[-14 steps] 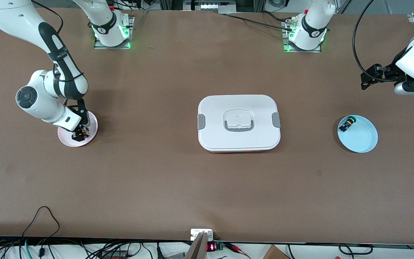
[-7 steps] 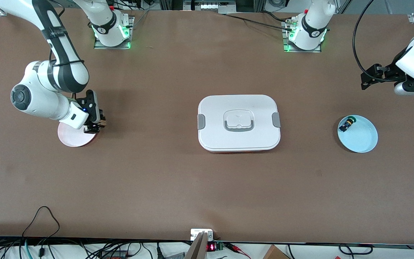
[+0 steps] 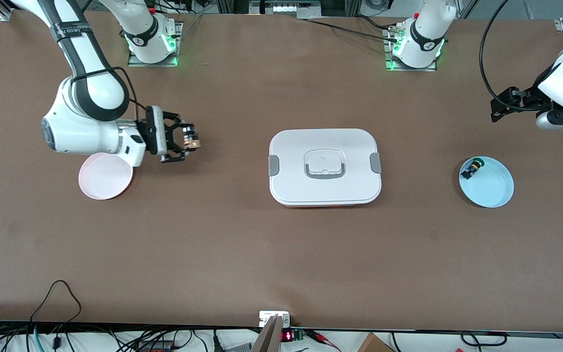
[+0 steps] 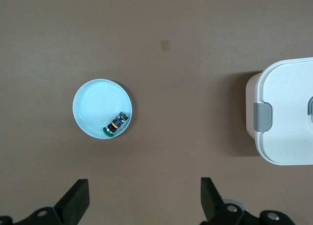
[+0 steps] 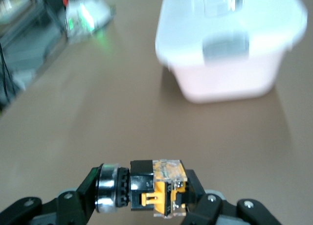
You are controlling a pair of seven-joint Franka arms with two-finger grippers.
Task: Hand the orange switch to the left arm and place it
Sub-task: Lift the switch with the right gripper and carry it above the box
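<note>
My right gripper (image 3: 191,142) is shut on the orange switch (image 3: 193,141), held in the air over bare table between the pink dish (image 3: 105,182) and the white box (image 3: 324,166). In the right wrist view the orange switch (image 5: 155,187) sits crosswise between the fingers, black body with silver ring and orange block, and the box (image 5: 230,41) lies ahead. My left gripper (image 4: 144,201) is open and empty, waiting high over the left arm's end of the table; in the front view it shows at the upper right. Its wrist view shows the box's edge (image 4: 286,117).
A light blue dish (image 3: 487,182) at the left arm's end holds the green-capped switch (image 3: 472,168); both show in the left wrist view, dish (image 4: 95,105) and switch (image 4: 115,124). The pink dish holds nothing.
My right gripper has lifted the orange switch off the pink dish, tilted partway up and moved toward the box. The left arm has not moved.
</note>
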